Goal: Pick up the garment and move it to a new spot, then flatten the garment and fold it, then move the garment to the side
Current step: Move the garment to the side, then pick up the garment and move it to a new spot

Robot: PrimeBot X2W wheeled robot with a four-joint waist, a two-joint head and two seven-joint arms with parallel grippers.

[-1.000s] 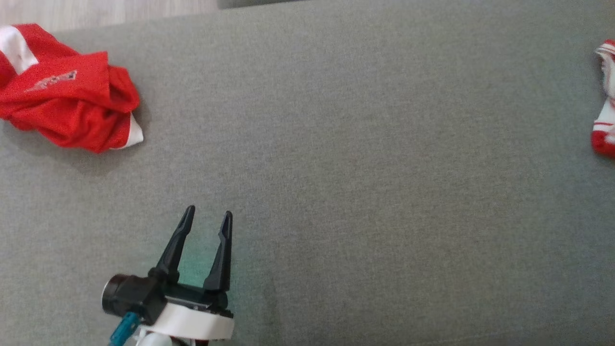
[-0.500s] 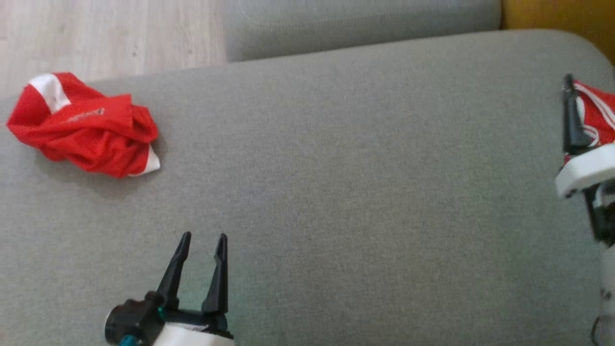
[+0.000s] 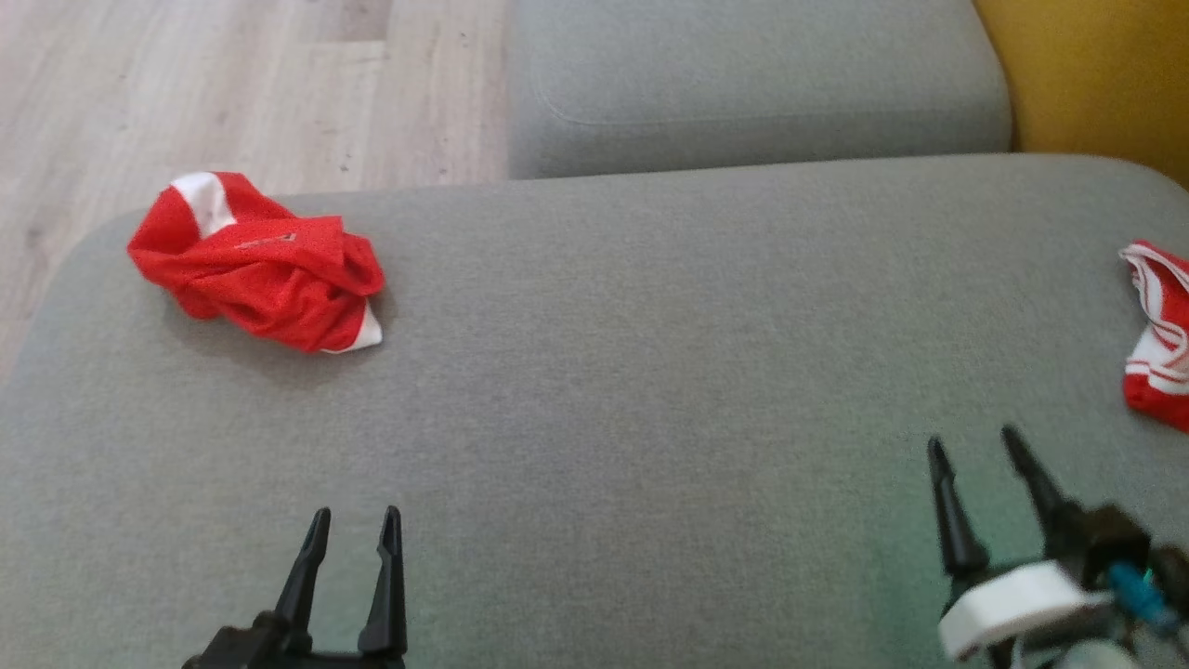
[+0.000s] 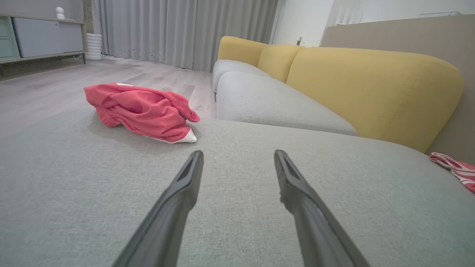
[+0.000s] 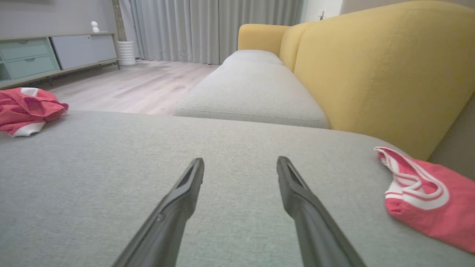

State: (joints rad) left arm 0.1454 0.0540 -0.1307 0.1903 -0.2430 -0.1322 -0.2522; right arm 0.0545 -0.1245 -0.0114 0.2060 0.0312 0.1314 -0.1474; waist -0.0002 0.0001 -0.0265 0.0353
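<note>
right gripper (image 3: 971, 439) withdrawn from striped garment (image 3: 1155, 395), apparently folded, jaws apart

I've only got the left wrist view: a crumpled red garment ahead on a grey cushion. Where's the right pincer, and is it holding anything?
Observer: The right pincer is open and empty, over the grey cushion at the head view's lower right.
Operator: What's the red scrap at my right edge?
Observer: A striped garment, red with white bands, lying right of the right pincer and apart from it.
Operator: Where on the cushion is the crumpled one?
Observer: The crumpled red garment sits by the cushion's far-left rounded corner, with wooden floor beyond it.
</note>
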